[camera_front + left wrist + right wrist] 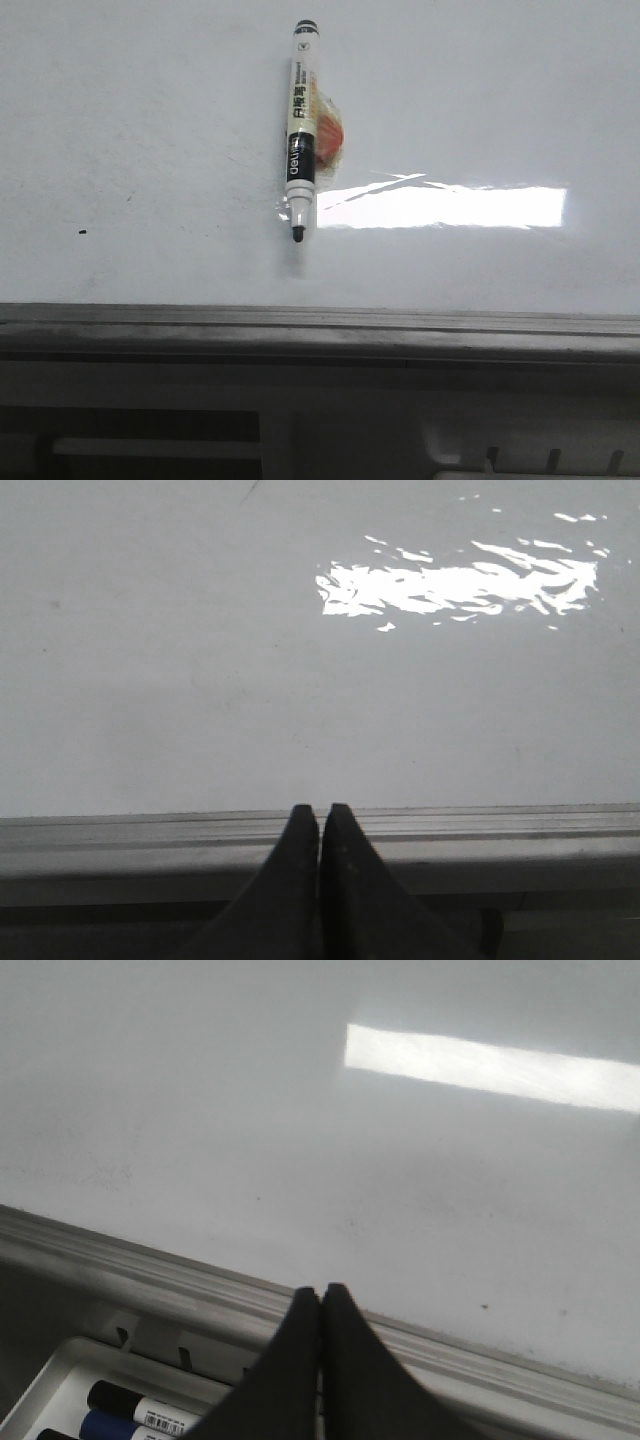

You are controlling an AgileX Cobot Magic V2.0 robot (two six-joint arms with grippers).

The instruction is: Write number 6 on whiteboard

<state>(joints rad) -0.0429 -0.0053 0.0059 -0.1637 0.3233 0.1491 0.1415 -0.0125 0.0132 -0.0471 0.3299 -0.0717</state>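
The whiteboard (pixel 150 130) is glossy white with faint smudges and a grey metal rail (pixel 320 325) along its near edge. An uncapped black marker (pixel 302 130) lies on it, tip toward the rail, with a reddish blur beside it. No number 6 shows on the board. My left gripper (pixel 320 810) is shut and empty over the rail (pixel 120 835); the board (pixel 200 660) lies beyond. My right gripper (pixel 321 1290) is shut and empty over the rail (pixel 120 1250), with the board (pixel 250 1120) beyond. Neither gripper shows in the front view.
A tiny black speck (pixel 82 232) sits at the board's left. A bright light reflection (pixel 450 207) lies right of the marker. A white tray (pixel 60 1370) below the rail holds capped markers (pixel 140 1407).
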